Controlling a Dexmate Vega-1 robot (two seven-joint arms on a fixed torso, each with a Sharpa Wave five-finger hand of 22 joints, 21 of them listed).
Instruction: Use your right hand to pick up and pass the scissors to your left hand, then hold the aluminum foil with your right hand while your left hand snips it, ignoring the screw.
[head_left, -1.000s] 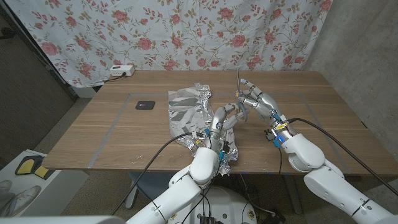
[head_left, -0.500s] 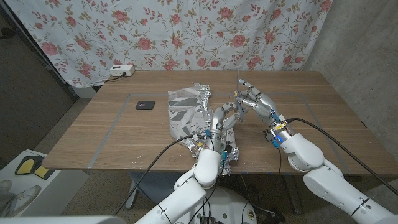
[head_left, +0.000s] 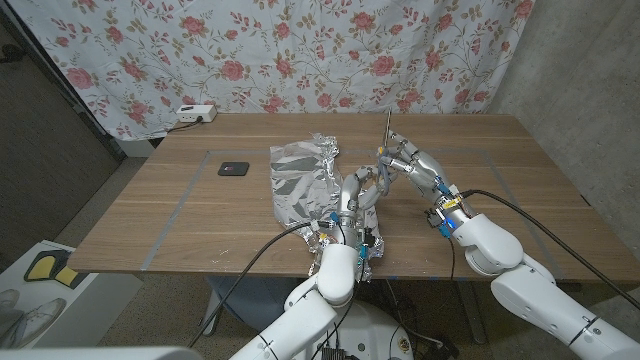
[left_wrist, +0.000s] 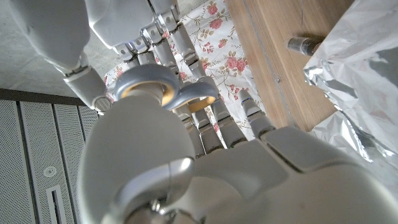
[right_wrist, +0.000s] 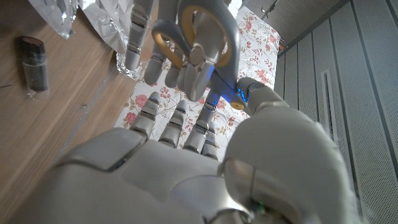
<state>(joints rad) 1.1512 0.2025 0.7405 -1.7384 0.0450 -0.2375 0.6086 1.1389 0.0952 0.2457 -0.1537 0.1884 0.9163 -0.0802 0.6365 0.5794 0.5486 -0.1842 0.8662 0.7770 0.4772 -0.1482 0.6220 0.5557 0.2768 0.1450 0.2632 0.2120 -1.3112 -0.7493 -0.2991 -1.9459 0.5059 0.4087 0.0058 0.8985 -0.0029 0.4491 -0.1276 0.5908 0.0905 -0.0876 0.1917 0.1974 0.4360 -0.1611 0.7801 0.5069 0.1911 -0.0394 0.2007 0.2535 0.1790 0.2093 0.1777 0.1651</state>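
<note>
**Mia:** Where are the scissors?

**Ben:** Up in the air, just to the right of the aluminum foil. The right hand is gripping them. The blades point up and the round handles hang down toward the left hand.

**Mia:** Why are they held like that?

**Ben:** I think it is so the left hand can get at the handles. The sharp end points away from it, and the loops are the part you need for cutting.

**Mia:** Has the left hand got them now?

**Ben:** Its fingers reach right up to the loops and look like they touch them. I cannot tell if they are curled tight around them. So I would say the pass is only half done.

**Mia:** Where is the left hand?

**Ben:** Lifted over the right edge of the foil, just under the scissors.

**Mia:** And the foil?

**Ben:** It lies crumpled on the wooden surface, from near the back down to the near edge. Nobody holds it. That makes sense, because the right hand is busy until it lets go of the scissors.

**Mia:** What is that small dark thing?

**Ben:** A little dark tube on the surface near the foil. It may be the screw, but I cannot tell. There is also a flat black thing to the left of the foil.
</note>
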